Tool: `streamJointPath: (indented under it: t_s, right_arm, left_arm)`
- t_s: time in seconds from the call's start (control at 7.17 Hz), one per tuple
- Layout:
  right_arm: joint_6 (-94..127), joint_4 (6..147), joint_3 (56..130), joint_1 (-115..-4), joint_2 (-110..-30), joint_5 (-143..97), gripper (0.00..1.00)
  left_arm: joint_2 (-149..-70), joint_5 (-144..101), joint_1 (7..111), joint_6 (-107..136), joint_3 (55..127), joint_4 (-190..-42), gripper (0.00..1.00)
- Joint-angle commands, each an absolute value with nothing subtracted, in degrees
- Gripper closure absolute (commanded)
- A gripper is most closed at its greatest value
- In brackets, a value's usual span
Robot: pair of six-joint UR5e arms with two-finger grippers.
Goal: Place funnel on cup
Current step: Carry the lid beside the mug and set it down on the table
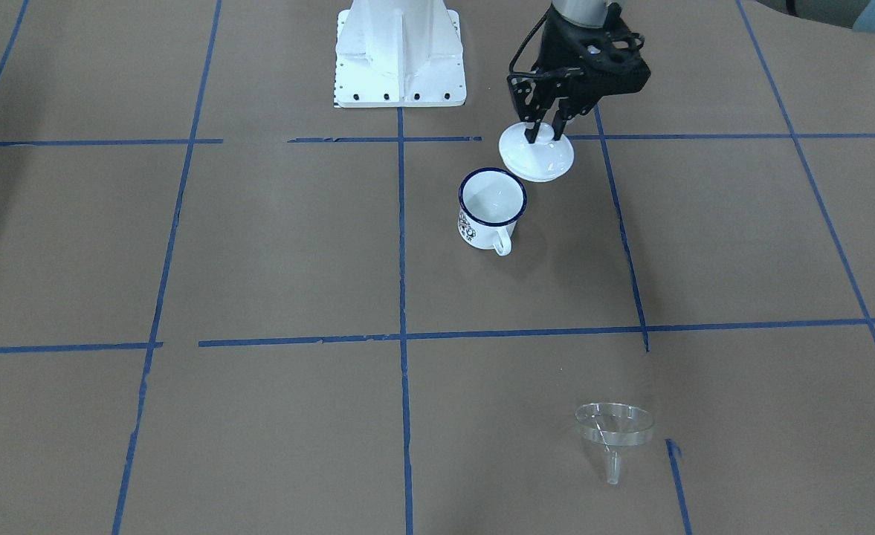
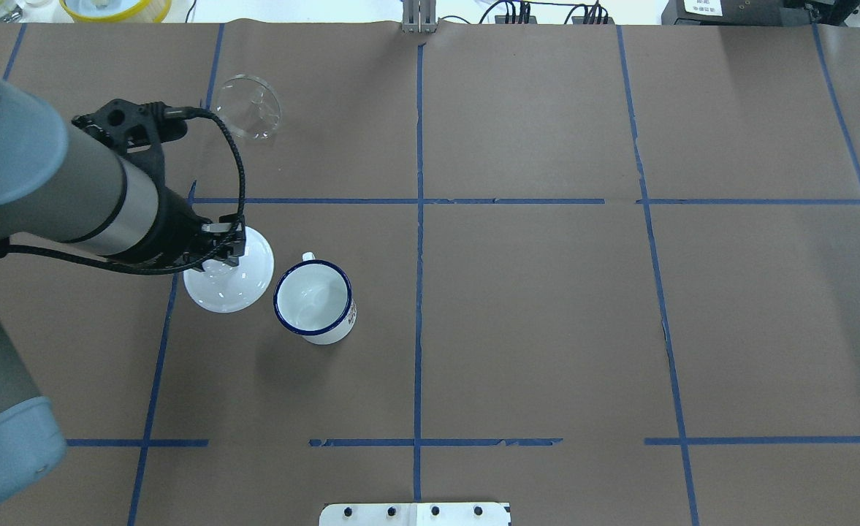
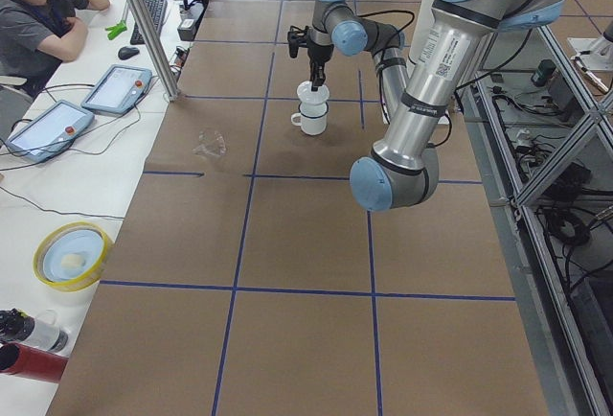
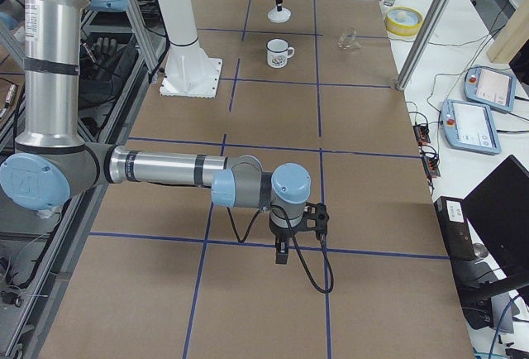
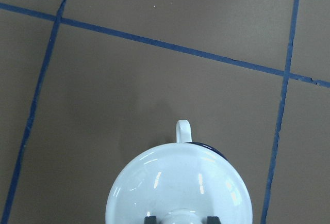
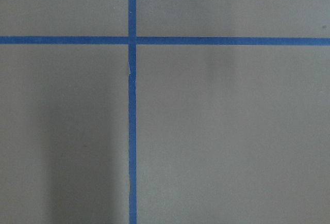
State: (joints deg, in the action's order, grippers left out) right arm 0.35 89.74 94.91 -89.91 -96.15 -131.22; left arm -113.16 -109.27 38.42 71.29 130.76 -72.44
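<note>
Grasping the knob of a round white lid point(image 1: 540, 157), the left gripper point(image 1: 546, 134) points down at the desk point(image 1: 259, 245), and its two dark fingers point(image 5: 150, 219) are clenched on the knob from both sides. The lid is in the air above the cup point(image 1: 492, 206). The lid does not touch the desk but hangs well above it. The cup stands upright with its mouth uncovered, and its handle points away from the robot. The funnel point(image 1: 614, 427) is on the desk well apart from the cup, far from the robot base, and nothing touches it. The right gripper point(image 4: 282, 256) hangs over a blue tape line point(image 6: 132, 131) at the other end of the desk. Whether its fingers are released or clenched, I cannot tell.
</note>
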Motion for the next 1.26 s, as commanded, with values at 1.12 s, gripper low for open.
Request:
streamJointPath:
  t_s: [1.12]
  right_arm:
    - [0.35,89.74,94.92,-89.91,-96.15,-131.22,0.00]
  left_arm:
    - [-98.79,-109.78,35.42,66.27,109.08,-106.96,1.00]
